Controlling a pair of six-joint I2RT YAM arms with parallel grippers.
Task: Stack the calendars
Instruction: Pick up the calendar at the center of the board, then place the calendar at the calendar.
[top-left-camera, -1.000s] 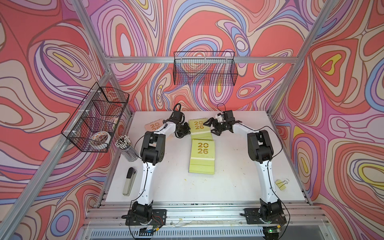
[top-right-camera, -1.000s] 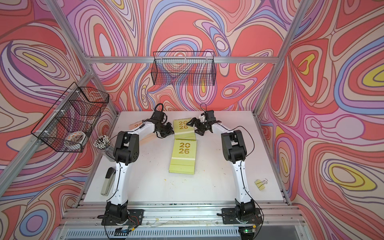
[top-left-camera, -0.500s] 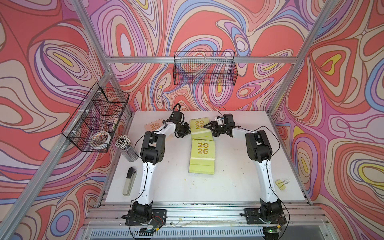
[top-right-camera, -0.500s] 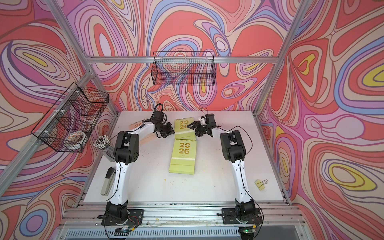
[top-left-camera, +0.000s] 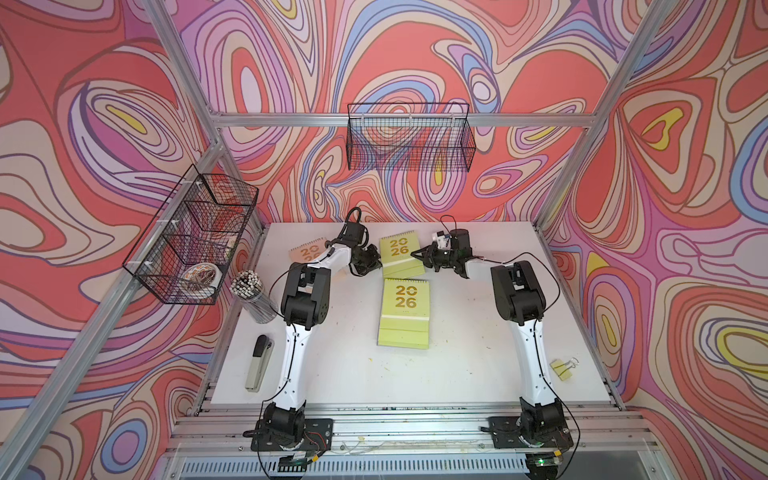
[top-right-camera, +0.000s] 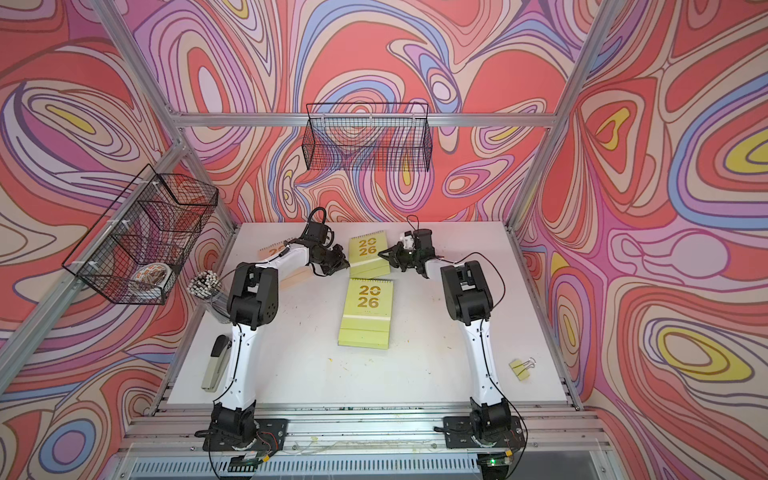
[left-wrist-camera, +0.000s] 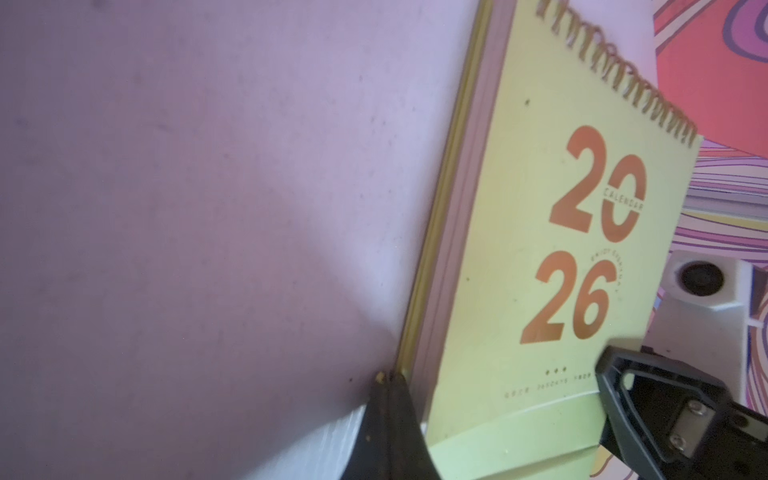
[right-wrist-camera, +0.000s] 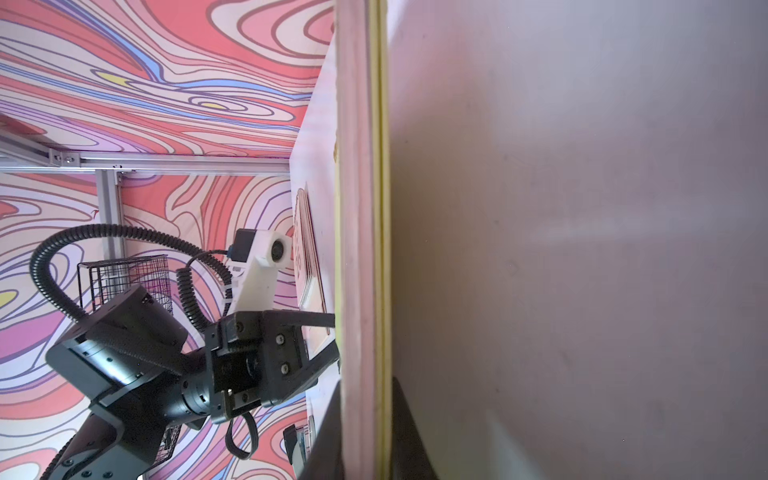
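- Far calendar (top-left-camera: 400, 254): green, lying just behind the near calendar (top-left-camera: 405, 309) and almost touching its spiral. Whether it is clear of the table (top-left-camera: 457, 365) yet cannot be told.
- Left gripper (top-left-camera: 374, 265): shut empty, its closed tips against the far calendar's left edge.
- Right gripper (top-left-camera: 417, 254): pinched narrow on the opposite edge. The right wrist view shows a finger (right-wrist-camera: 409, 440) on each face of that edge.
- Near calendar: green, with stepped layers at its front edge. It reads as the pile already begun.
- Peach calendar (top-left-camera: 305, 251): behind and left of the near calendar, partly under the left arm (top-left-camera: 305, 299).
- Risk: only the right gripper holds the far calendar, by a thin edge. If the arms do not travel together, the far calendar twists or pulls out of that grip.
- Risk: the gripped edge shows green and pinkish layers in the right wrist view, and how many leaves are caught is unclear. Loose leaves could fan open on the spiral, or a lower layer could drop.
- Risk: the carry toward the near calendar is short and low. The leading edge could catch the near calendar's spiral and shove the pile askew.
- Risk: a release before the edges line up leaves an offset stack.
- Risk: the left arm, swinging toward the near calendar, could drag the peach calendar.
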